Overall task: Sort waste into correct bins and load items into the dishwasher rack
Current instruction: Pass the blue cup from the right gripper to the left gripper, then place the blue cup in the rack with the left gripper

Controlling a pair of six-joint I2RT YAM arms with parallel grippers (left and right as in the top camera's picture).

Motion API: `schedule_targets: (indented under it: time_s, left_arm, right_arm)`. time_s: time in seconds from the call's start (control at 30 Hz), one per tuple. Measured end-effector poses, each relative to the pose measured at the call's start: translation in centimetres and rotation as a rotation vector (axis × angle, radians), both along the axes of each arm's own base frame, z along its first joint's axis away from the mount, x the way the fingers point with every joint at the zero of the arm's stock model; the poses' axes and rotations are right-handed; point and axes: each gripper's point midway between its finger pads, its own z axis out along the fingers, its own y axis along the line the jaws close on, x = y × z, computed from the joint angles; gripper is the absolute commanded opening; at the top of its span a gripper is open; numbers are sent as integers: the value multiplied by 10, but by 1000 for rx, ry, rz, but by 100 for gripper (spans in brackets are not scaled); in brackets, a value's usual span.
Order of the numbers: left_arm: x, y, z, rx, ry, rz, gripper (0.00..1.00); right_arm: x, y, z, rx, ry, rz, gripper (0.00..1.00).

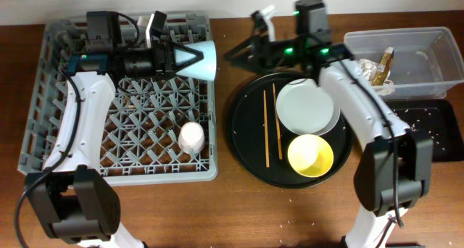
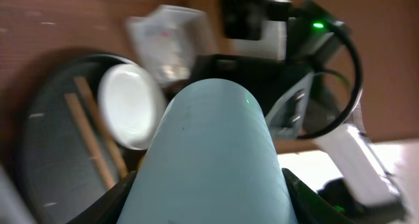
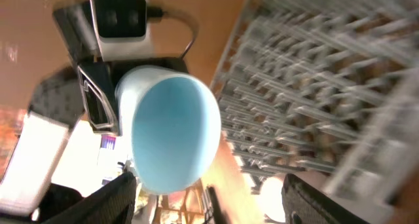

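Note:
My left gripper (image 1: 190, 59) is shut on the light-blue cup (image 1: 207, 59), holding it sideways over the right edge of the grey dishwasher rack (image 1: 43, 96). The cup fills the left wrist view (image 2: 209, 152) and shows mouth-on in the right wrist view (image 3: 173, 132). My right gripper (image 1: 235, 54) is open and empty, facing the cup from the right with a small gap; its fingers (image 3: 209, 204) are not around the cup. The white cup (image 1: 191, 137) stands in the rack. The grey plate (image 1: 308, 106), yellow bowl (image 1: 310, 155) and chopsticks (image 1: 270, 125) lie on the round black tray (image 1: 246, 143).
The clear tub (image 1: 424, 45) at the back right holds a gold-brown wrapper (image 1: 382, 65) and paper. The shallow black tray (image 1: 435, 143) in front of it has crumbs. The right arm reaches over the plate's far side.

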Motion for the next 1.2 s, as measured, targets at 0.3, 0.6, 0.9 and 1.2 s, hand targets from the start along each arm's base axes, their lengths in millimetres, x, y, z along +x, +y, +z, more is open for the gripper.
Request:
schedule_targets:
  time_s: [0.3,0.6,0.9,1.2]
  left_arm:
    - [-2,20,-89,887,57,241,32]
    - [18,40,-189,1247,139,233,95]
    - [40,22,-116,1152,68,257,92]
    - [-39,-146,-108,939,-15,-154,67]
  right_arm:
    - [-24,-130,-110,-668,266,-299,84]
    - [-32,-162,-107,-867,231,-361,84]
    - [-25,-174,-60,-870,175,-416,74]
    - [-63,-289,4,-1013,271,-720,75]
